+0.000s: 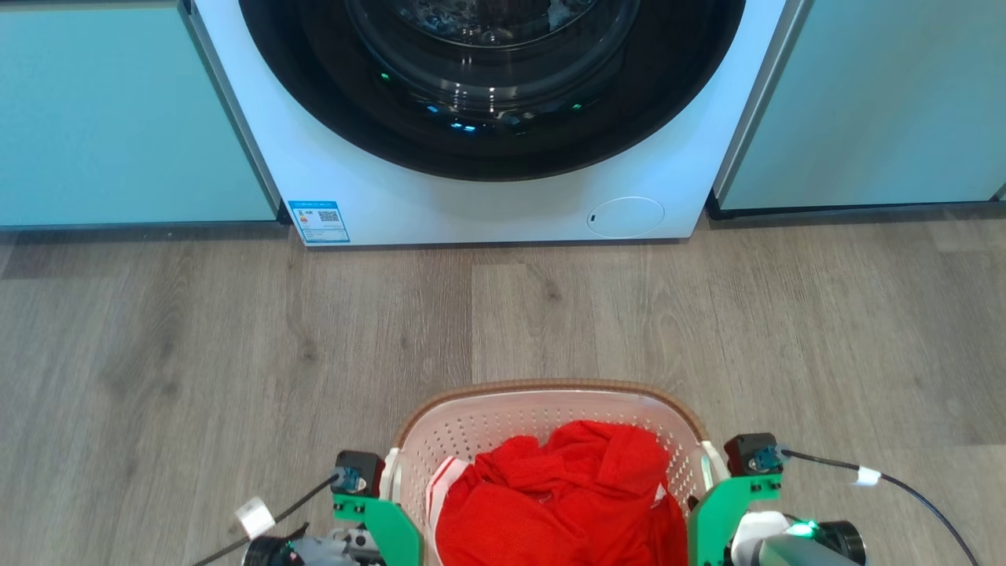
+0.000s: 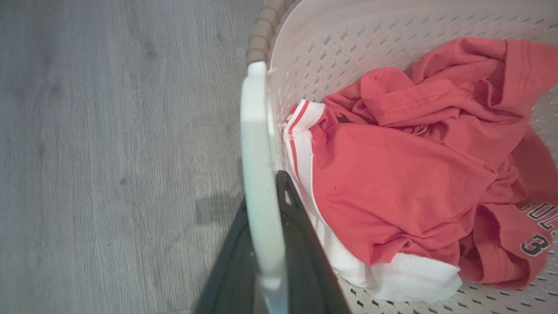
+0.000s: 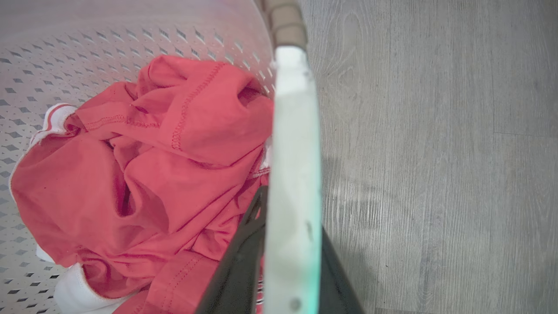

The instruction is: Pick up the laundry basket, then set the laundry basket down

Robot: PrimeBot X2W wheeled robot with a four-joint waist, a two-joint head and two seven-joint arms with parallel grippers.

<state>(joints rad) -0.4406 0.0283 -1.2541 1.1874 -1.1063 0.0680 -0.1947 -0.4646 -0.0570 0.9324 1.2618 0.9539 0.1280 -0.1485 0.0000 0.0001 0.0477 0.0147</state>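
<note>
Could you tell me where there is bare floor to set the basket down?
Bare floor spans from the washing machine to the laundry basket, and lies either side of it. Crowded: the basket's sides, where the left gripper and right gripper clamp its handles.

white washing machine point(image 1: 471, 206) between teal cabinets point(image 1: 118, 118), on grey wood floor point(image 1: 236, 330).

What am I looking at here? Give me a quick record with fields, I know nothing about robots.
Held: laundry basket, white, brown rim
Contents: red and white clothes
Left side: left pincer closed on left handle
Right side: right pincer closed on right handle
Ahead: white washing machine
Underfoot: grey wood floor
</note>
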